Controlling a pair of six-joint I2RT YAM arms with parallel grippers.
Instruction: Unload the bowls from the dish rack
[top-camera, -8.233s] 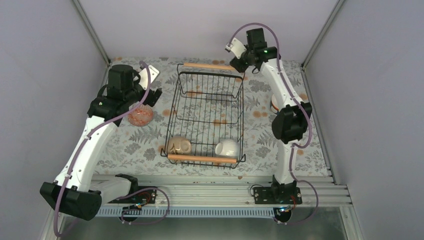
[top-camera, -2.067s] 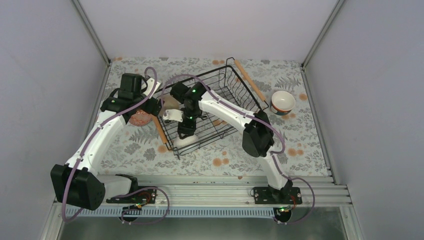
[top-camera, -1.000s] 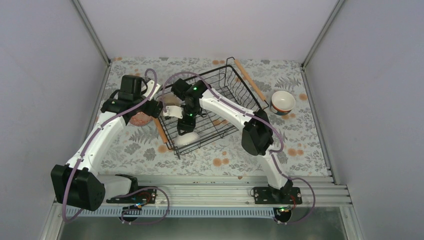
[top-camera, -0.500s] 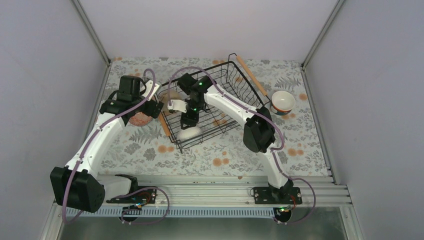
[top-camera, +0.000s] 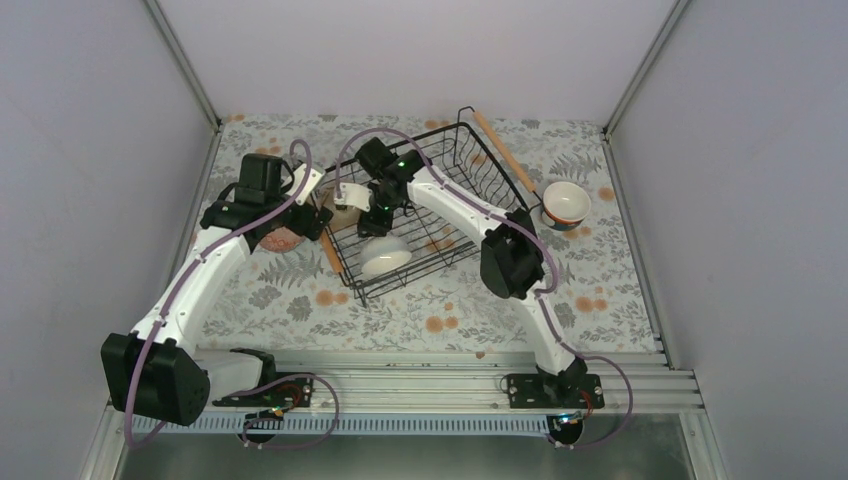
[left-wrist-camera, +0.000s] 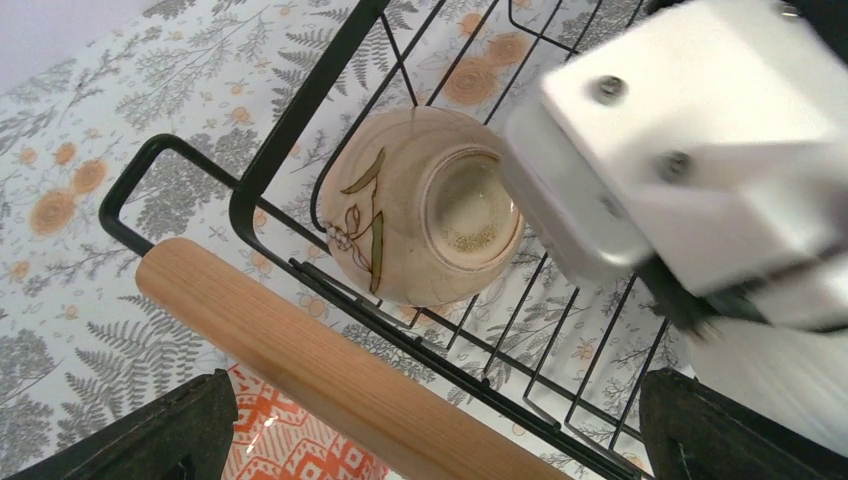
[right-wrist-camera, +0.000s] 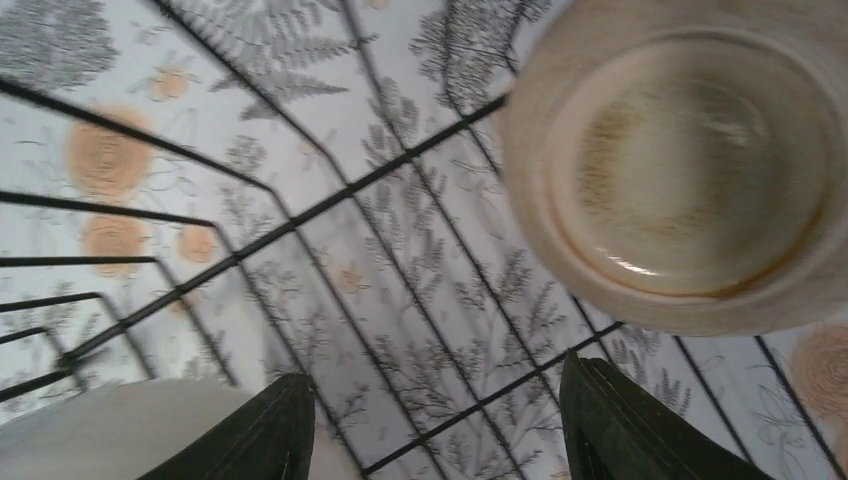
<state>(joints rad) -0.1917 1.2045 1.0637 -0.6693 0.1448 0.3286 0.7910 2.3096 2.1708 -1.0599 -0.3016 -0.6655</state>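
The beige bowl (left-wrist-camera: 420, 220) sits upside down in the dish rack (left-wrist-camera: 318, 95) corner by its wooden handle (left-wrist-camera: 300, 358). It is straight ahead of the wide-open, empty left gripper (left-wrist-camera: 440, 420). The half-open, empty right gripper (right-wrist-camera: 435, 385) hovers just beside it.

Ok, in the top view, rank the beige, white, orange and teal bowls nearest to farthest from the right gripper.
1. The beige bowl, just left of the right gripper, and the white bowl, just toward the bases: too close to call.
2. The orange bowl, farther left.
3. The teal bowl, far right.

white arms (top-camera: 195, 285), black joints (top-camera: 510, 262), purple cables (top-camera: 124, 415)
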